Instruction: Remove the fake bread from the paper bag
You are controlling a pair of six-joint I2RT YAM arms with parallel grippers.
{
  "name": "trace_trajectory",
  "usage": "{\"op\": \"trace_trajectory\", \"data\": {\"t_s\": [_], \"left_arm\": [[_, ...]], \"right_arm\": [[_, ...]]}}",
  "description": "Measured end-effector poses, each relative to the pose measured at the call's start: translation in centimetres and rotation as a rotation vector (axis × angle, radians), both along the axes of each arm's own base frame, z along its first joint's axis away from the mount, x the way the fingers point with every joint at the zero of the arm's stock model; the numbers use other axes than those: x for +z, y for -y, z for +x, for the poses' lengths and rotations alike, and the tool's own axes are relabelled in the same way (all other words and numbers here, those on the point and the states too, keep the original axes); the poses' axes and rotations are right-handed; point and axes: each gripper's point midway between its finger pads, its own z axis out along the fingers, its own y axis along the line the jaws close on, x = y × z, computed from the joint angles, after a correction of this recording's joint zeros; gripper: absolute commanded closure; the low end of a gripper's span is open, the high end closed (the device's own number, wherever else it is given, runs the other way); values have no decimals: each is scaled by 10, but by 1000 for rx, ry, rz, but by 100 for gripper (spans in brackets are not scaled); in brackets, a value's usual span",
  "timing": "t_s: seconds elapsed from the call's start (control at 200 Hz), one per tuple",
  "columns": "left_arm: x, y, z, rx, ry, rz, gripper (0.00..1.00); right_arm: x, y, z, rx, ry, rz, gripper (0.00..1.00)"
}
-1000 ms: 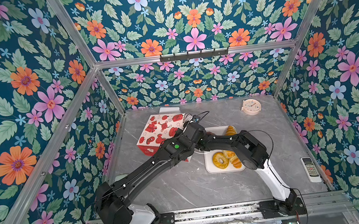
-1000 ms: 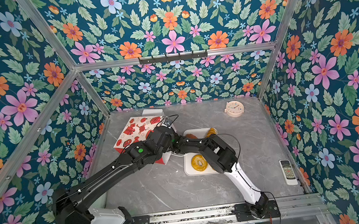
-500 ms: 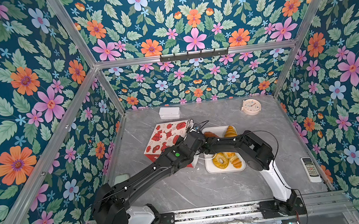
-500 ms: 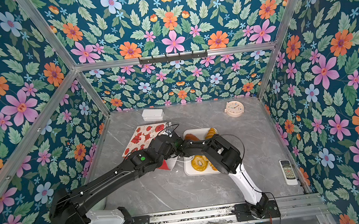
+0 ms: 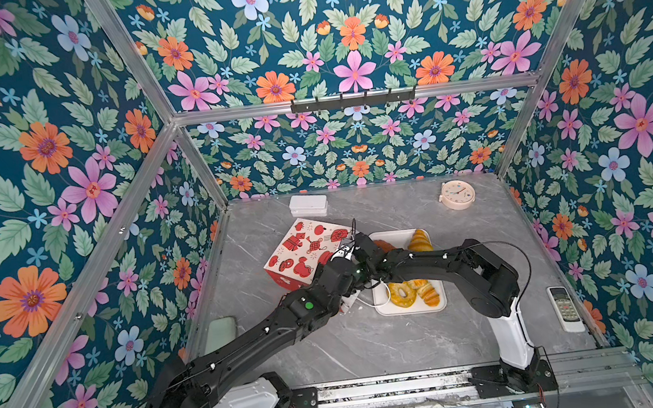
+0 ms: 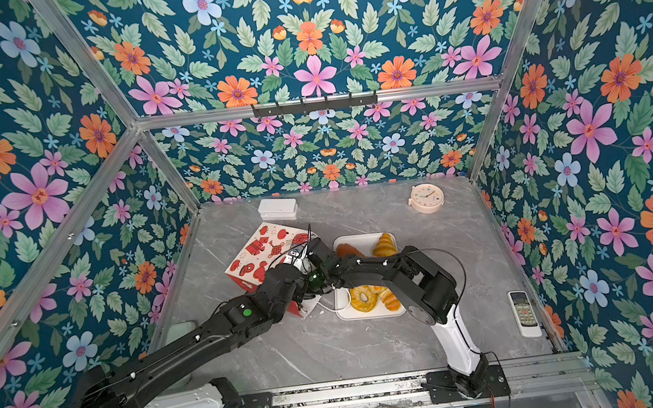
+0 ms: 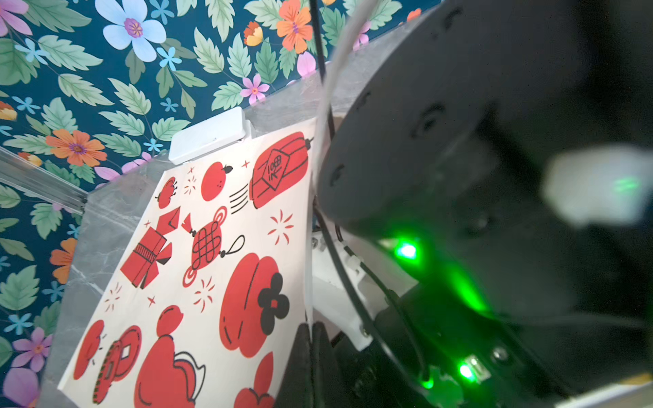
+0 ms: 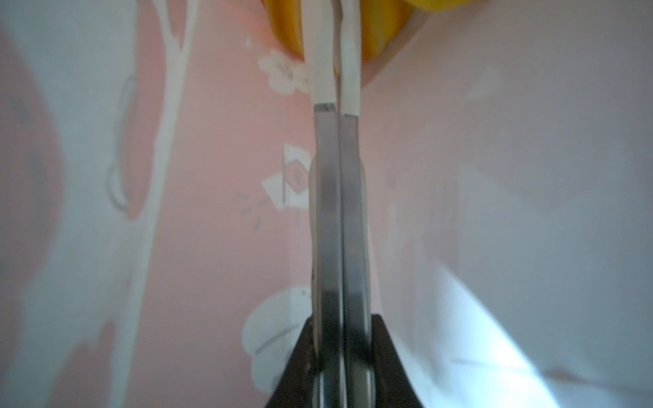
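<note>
On the worktop (image 5: pixel 374 342), left of centre: paper bag (image 5: pixel 301 254) lying on its side, printed face up, mouth turned toward the white tray (image 5: pixel 397 235) just beside it. At the mouth the left gripper (image 7: pixel 311 349) is closed on the bag's rim, seen edge-on in the left wrist view. The right arm reaches across the tray into the bag. Inside, the right gripper (image 8: pixel 337 35) has its jaws drawn almost together, white-taped fingers (image 8: pixel 323 70) against a yellow piece of fake bread (image 8: pixel 385 28) deep in the bag (pinched or merely touched, cannot tell). On the tray: croissant (image 5: pixel 419 240) and brown loaf (image 5: pixel 382 244) at its back end, ring doughnut (image 5: pixel 402 294) and second croissant (image 5: pixel 427 295) at its front end. Also a clock (image 5: pixel 456 194) near the back right corner, white box (image 5: pixel 308 206) at the back edge, remote (image 5: pixel 564 303) by the right edge.
</note>
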Motion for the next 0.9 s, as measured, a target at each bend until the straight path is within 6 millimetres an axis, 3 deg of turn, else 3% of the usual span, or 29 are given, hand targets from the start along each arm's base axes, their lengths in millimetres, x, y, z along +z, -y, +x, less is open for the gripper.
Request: {"op": "trace_trajectory", "data": {"t_s": [0.28, 0.68, 0.9], "left_arm": [[-3, -11, -18, -30, -10, -57, 97], [0, -9, -24, -59, -34, -64, 97], [5, -6, -22, -63, -36, -66, 97]], "right_arm": [[-2, 35, -30, 2, -39, -63, 96], [7, 79, -43, -91, 4, -178, 93], [1, 88, -51, -84, 7, -181, 75]]}}
